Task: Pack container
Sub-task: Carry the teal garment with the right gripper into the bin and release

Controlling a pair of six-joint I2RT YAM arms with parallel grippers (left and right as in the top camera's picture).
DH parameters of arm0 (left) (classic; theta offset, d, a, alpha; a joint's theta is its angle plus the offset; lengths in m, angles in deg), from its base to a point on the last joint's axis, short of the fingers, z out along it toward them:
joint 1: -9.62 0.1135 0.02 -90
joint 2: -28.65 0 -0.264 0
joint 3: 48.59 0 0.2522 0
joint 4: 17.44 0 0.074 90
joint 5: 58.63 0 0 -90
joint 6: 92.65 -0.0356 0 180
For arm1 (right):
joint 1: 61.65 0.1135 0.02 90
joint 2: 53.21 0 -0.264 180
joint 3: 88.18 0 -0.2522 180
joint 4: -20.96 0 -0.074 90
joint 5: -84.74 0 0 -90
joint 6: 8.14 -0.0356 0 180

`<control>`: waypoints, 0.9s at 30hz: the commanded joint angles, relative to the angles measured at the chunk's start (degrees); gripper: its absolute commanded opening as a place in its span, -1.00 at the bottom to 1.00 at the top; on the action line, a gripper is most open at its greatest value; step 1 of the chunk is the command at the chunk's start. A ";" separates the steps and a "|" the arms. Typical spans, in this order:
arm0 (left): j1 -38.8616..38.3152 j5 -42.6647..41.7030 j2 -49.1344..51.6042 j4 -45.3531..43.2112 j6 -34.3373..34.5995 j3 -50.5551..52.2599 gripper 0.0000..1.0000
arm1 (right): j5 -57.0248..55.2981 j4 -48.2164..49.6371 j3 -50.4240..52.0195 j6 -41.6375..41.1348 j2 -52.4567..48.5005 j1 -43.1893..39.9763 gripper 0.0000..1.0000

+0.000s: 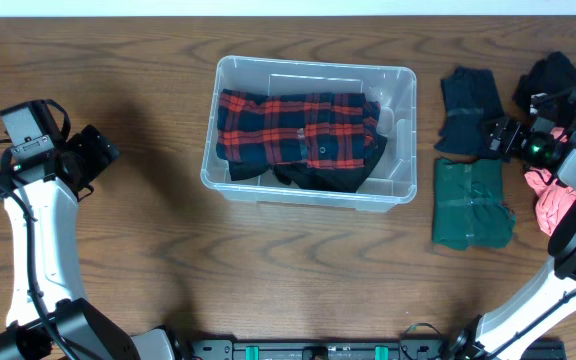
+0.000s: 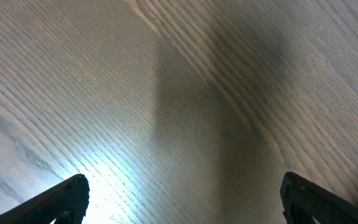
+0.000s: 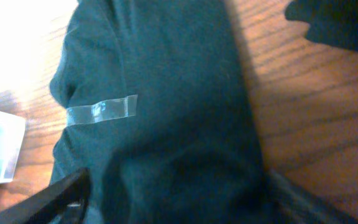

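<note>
Next garment lined up for packing
The container (image 1: 401,130) sits mid-table holding a plaid shirt (image 1: 298,128). Our right gripper (image 1: 509,138) hovers, jaws spread, over the dark folded garment (image 1: 468,108) to its right, likely to grab it. Our left gripper (image 1: 98,150) waits open at left.
</note>
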 commanded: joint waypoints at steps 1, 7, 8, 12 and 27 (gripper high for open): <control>0.20 0.26 -0.17 0.22 -0.48 -0.83 0.96 | -1.29 -0.79 -0.15 -1.05 -3.13 0.57 0.35; 0.20 0.26 -0.17 0.22 -0.48 -0.83 0.96 | 0.92 -0.68 -0.15 -3.43 -3.30 0.63 -0.56; 0.20 0.26 -0.17 0.22 -0.50 -0.83 0.96 | 1.64 -0.52 -0.17 -4.17 -3.30 0.61 -0.70; 0.20 0.26 -0.17 0.22 -0.48 -0.83 0.96 | 3.89 -0.42 -0.37 -6.78 -2.32 0.37 -0.97; 0.20 0.26 -0.17 0.22 -0.50 -0.83 0.96 | 8.59 -1.07 -1.18 -19.54 27.98 1.01 -0.98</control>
